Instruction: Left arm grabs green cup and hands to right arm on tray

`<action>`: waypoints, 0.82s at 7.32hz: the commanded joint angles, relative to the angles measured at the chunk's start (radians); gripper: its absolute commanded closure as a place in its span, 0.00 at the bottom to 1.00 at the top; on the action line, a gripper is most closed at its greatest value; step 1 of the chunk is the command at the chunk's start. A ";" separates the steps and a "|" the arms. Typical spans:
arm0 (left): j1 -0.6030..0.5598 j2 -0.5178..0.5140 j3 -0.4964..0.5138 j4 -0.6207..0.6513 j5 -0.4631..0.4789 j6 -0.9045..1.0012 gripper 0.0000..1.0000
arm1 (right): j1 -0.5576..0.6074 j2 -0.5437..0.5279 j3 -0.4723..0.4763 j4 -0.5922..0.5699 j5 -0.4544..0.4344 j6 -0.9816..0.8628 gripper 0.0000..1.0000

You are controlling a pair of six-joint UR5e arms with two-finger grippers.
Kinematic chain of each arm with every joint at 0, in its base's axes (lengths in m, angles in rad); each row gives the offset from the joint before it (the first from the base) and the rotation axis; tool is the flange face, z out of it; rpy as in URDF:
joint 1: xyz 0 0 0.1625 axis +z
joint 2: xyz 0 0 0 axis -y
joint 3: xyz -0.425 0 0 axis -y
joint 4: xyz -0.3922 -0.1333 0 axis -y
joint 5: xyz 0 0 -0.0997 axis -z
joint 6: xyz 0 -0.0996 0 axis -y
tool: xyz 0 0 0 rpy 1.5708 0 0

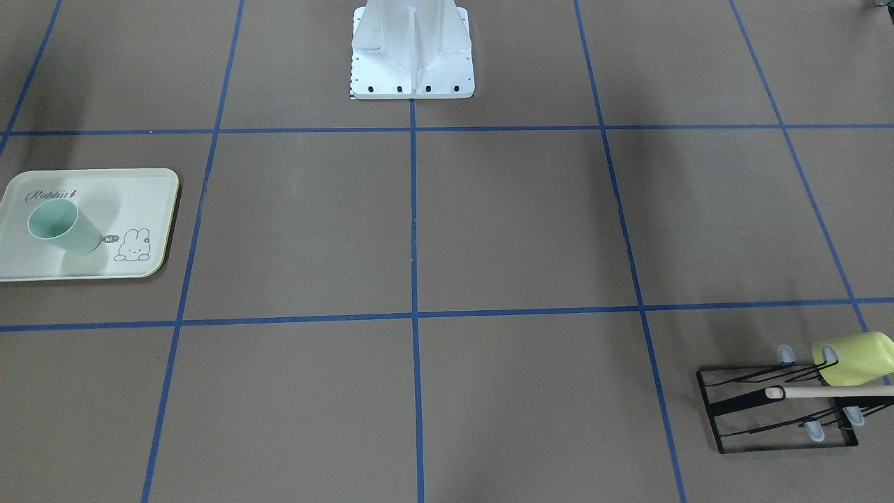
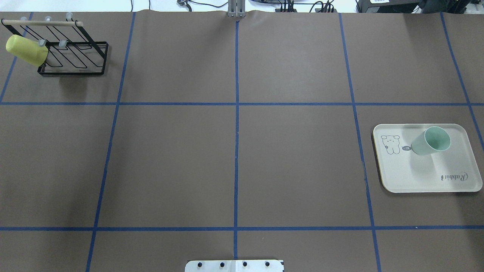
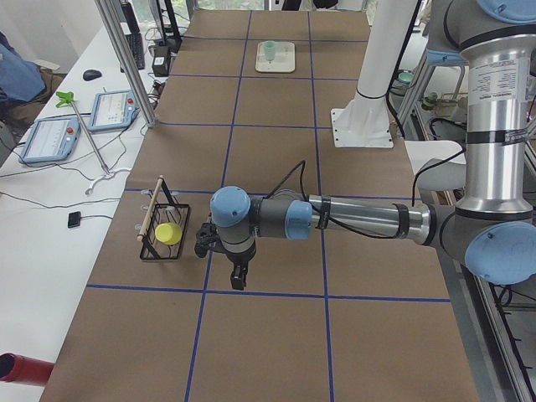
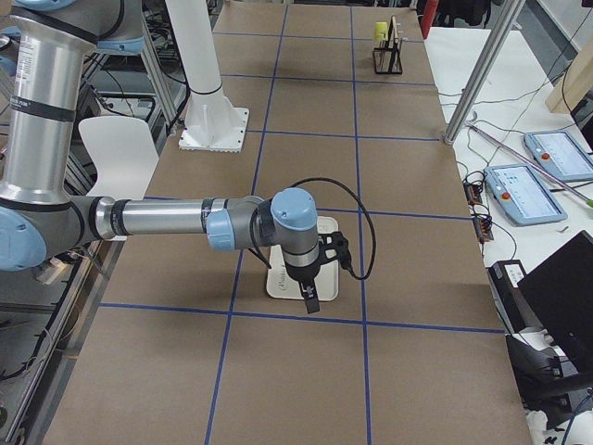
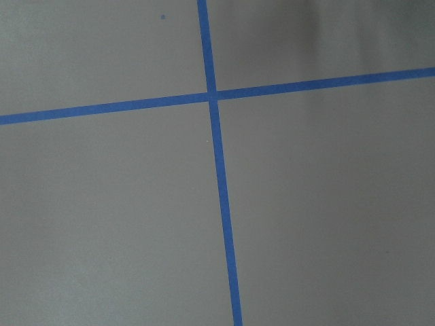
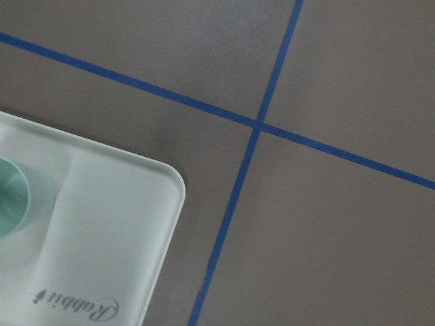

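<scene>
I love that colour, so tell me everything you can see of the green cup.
The green cup is a small, pale mint tumbler: smooth, plain, handleless, slightly tapered, and plastic by its look. It stands upright, mouth up and seemingly empty, on the tray, close beside the bunny drawing. Only the tray touches it.

The tray [image 1: 150,185] is carrying the word "Rabbit" [image 1: 50,196] in dark script near one corner, reading upright in the front-facing view and showing upside down in the overhead and right wrist views. A small dark speech bubble [image 1: 108,239] beside the bunny drawing [image 1: 134,246] is saying "hi". The white label [image 3: 494,84] on the left arm [image 3: 360,219] is showing print too small to read.
</scene>
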 commanded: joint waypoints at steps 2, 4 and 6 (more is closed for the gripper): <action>-0.035 0.046 -0.014 -0.028 0.044 0.100 0.00 | 0.044 -0.041 -0.004 0.002 0.005 -0.004 0.00; -0.041 0.047 -0.015 -0.023 0.048 0.090 0.00 | 0.043 -0.030 0.005 0.007 0.006 0.092 0.00; -0.041 0.049 -0.001 -0.025 0.049 0.090 0.00 | 0.041 -0.027 0.004 0.028 0.009 0.121 0.00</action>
